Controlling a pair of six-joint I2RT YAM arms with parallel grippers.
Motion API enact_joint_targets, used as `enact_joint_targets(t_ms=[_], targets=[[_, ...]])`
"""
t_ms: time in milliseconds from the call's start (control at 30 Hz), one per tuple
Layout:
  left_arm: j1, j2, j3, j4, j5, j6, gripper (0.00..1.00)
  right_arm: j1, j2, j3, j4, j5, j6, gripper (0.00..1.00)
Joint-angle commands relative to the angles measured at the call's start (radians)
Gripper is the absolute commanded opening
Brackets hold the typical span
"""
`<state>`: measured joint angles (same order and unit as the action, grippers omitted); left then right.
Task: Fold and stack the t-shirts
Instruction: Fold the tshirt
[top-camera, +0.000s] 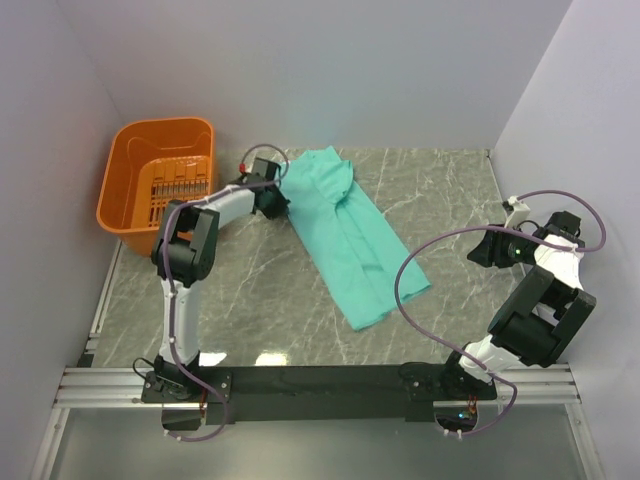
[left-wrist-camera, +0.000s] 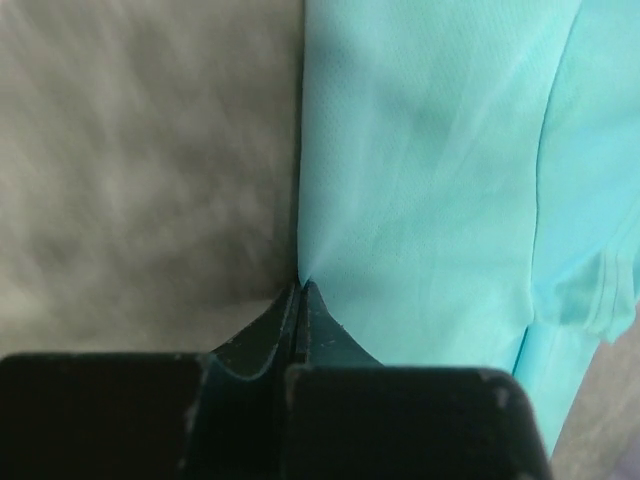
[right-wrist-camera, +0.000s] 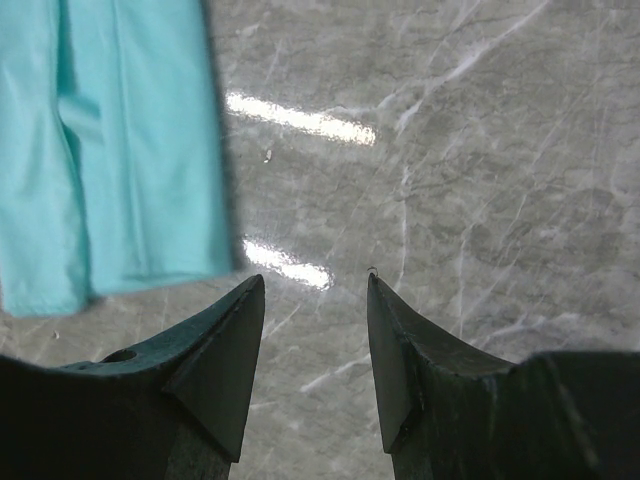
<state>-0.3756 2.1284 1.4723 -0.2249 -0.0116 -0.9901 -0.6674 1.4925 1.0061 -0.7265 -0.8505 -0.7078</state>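
A teal t-shirt (top-camera: 350, 235) lies folded into a long strip, running diagonally from the back centre of the table toward the front. My left gripper (top-camera: 283, 192) sits at the strip's far left edge and is shut on that edge of the t-shirt (left-wrist-camera: 420, 170); in the left wrist view the cloth pulls to a point between the closed fingertips (left-wrist-camera: 302, 285). My right gripper (top-camera: 480, 248) hovers at the right side of the table, apart from the shirt, open with nothing between its fingers (right-wrist-camera: 313, 285). The shirt's near end (right-wrist-camera: 110, 150) shows in the right wrist view's upper left.
An orange plastic basket (top-camera: 130, 170) stands at the back left corner, beside the left arm. White walls close in the table on the left, back and right. The grey marble tabletop (top-camera: 450, 190) stretches between the shirt and the right gripper.
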Motion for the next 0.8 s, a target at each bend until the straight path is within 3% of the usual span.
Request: enact_joint_targets(t_ms=[0, 133, 200, 300, 433, 533, 633, 667, 767], targets=[[0.078, 0.076, 0.163, -0.191, 0.002, 0.171, 0.01, 0.003, -0.023, 0.014, -0.008, -0.035, -0.019, 0.53], [0.122, 0.131, 0.304, -0.28, 0.024, 0.27, 0.06, 0.037, -0.018, 0.008, -0.016, -0.019, -0.036, 0.53], [0.124, 0.117, 0.333, -0.271, 0.062, 0.303, 0.21, 0.054, -0.02, -0.003, -0.016, -0.002, -0.054, 0.53], [0.11, 0.033, 0.287, -0.212, 0.119, 0.355, 0.4, 0.106, -0.025, -0.017, -0.019, 0.013, -0.088, 0.53], [0.066, -0.132, 0.171, -0.148, 0.183, 0.41, 0.49, 0.184, -0.024, -0.029, -0.062, -0.012, -0.192, 0.54], [0.021, -0.267, 0.031, -0.088, 0.229, 0.441, 0.51, 0.258, -0.034, -0.046, -0.131, -0.053, -0.387, 0.56], [-0.035, -0.414, -0.119, -0.036, 0.228, 0.497, 0.53, 0.313, -0.044, -0.052, -0.289, -0.099, -0.735, 0.6], [-0.052, -0.451, -0.189, -0.022, 0.225, 0.52, 0.53, 0.322, -0.046, -0.057, -0.366, -0.108, -0.927, 0.62], [-0.159, -0.622, -0.309, 0.01, 0.084, 0.698, 0.54, 0.373, -0.051, -0.06, -0.416, -0.086, -1.137, 0.69]])
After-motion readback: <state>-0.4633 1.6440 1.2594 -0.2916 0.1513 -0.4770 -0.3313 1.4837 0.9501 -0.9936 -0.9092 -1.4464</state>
